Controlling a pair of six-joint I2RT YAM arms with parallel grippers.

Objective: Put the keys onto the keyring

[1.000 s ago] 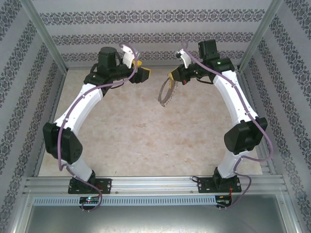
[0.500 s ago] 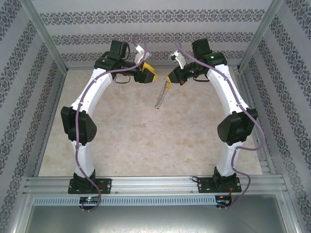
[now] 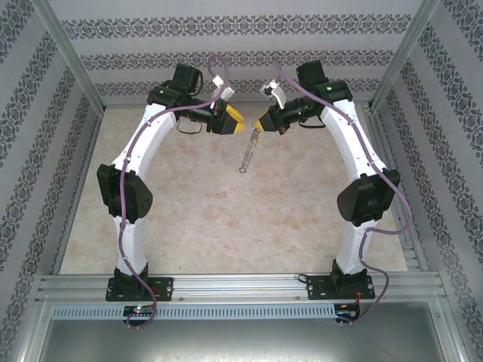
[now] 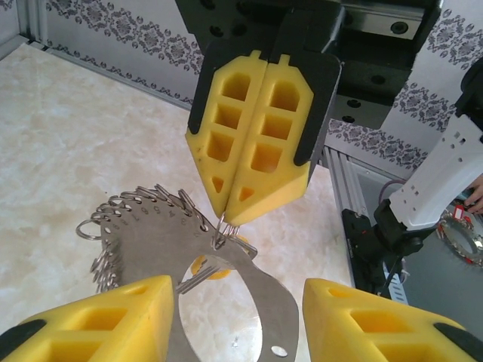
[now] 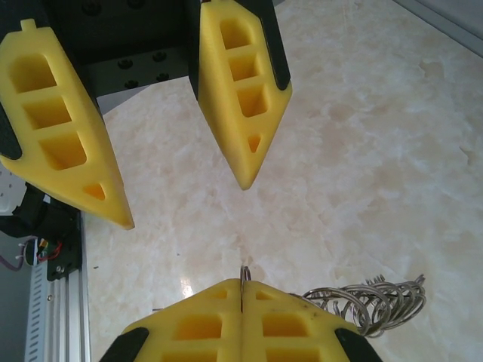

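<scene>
While the right end effector pinches the keyring above open worktop, the left end effector stands parted, empty, beside it.

1. Table: flat top with a beige marbled finish, pale veins throughout and a glossy sheen.
2. Surround: the top is enclosed by patterned walls at the left, right and far sides.
3. Near edge: an aluminium rail is fitted, to which the left arm base and right arm base are bolted.
</scene>
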